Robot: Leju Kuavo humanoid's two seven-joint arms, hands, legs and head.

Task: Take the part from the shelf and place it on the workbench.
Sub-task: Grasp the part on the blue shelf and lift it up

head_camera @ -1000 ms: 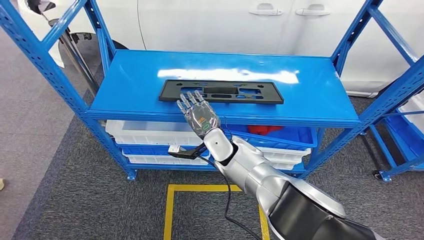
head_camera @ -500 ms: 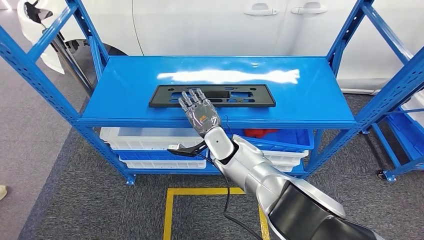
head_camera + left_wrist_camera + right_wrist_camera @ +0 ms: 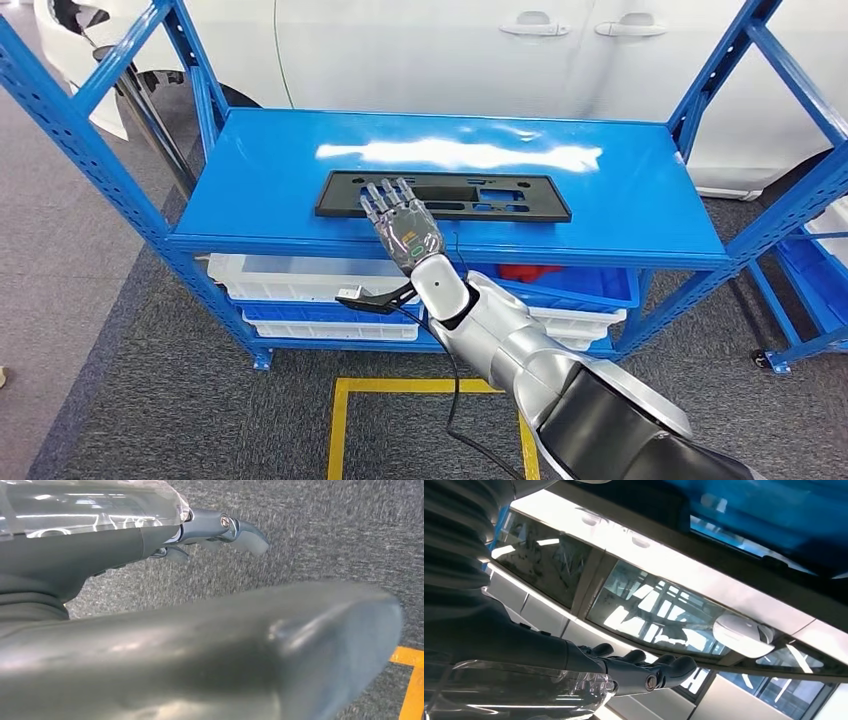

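Car workshop: blue steel racking (image 3: 90, 130), white car (image 3: 450, 50).

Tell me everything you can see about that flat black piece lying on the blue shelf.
The black part is a long, thin rectangular panel, matte like plastic, pierced by several slots, small holes and one wider cut-out near its middle. It lies flat on the top blue shelf, lengthwise along it, nearer the front edge. The robot's right hand reaches over its near edge with fingers extended and apart; whether they touch it cannot be told.

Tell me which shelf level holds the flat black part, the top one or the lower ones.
The top shelf holds the black part, lying flat near its front edge. The lower levels carry white bins instead.
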